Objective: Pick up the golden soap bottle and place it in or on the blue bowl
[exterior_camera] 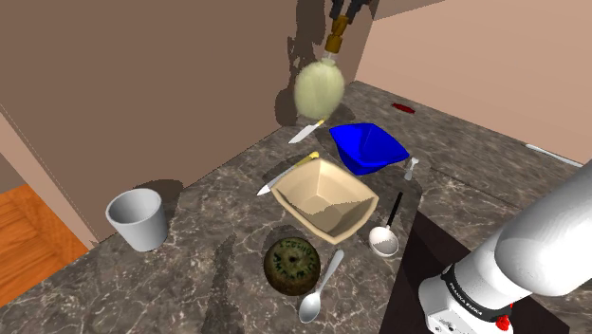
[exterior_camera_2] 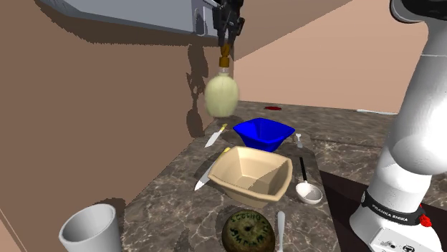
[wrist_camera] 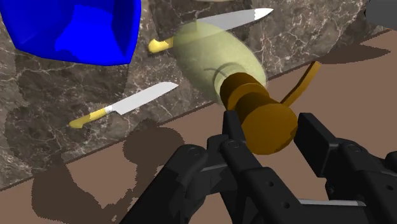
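Item: soap bottle (exterior_camera: 319,87), pale yellow-green body with golden-brown pump cap; location, aloft and clear of the desk (exterior_camera: 209,275), hanging cap-up close to the brown wall. Holder: black pincer (wrist_camera: 267,124), fingers clamped on either side of the golden cap, body dangling beneath. Position relative to target: blue bowl (exterior_camera: 379,161) stands on the dark marbled desk to the shoulder view's lower right of the bottle; in the wrist view the bottle hangs over a yellow-handled knife (wrist_camera: 210,25) beside the bowl, not over the bowl itself. Further stock on the desk: second yellow-handled knife (wrist_camera: 124,105); square beige bowl (exterior_camera: 327,197) just in front of the blue one; grey cup (exterior_camera: 138,218), upright, well apart at the shoulder view's left; dark round squash-like thing (exterior_camera: 291,263); spoon (exterior_camera: 318,294) beside it; ladle (exterior_camera: 387,232) beside the beige bowl
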`<state>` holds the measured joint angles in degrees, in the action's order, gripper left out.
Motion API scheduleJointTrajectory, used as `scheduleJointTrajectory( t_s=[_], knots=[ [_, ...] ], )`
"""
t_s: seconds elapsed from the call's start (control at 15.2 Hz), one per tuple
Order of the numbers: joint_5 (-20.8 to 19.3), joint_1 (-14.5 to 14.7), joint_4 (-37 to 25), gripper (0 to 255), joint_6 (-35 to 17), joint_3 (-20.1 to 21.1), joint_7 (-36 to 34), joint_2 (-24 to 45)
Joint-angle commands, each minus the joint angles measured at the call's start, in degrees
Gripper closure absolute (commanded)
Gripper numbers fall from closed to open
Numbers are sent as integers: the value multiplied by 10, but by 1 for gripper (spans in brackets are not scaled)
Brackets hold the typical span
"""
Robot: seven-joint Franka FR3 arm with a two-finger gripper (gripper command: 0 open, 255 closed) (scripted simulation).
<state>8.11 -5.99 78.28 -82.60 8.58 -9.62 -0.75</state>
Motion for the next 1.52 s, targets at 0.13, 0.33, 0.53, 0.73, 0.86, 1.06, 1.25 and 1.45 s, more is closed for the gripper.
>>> scheduleJointTrajectory(
  t_s=[0.13,0.33,0.53,0.73,0.86,1.06,1.25,1.45],
  knots=[
    [7,-26,7,255,24,-28,51,-23],
    [10,-45,4,255,45,-51,90,-35],
    [12,-64,-8,255,68,-75,129,-40],
    [13,-84,-27,255,93,-99,169,-39],
    [14,-97,-45,255,110,-116,196,-35],
    [16,-116,-75,255,135,-139,233,-23],
    [12,-115,-23,255,104,-137,237,-44],
    [9,-114,23,255,75,-135,240,-61]
  ],
)
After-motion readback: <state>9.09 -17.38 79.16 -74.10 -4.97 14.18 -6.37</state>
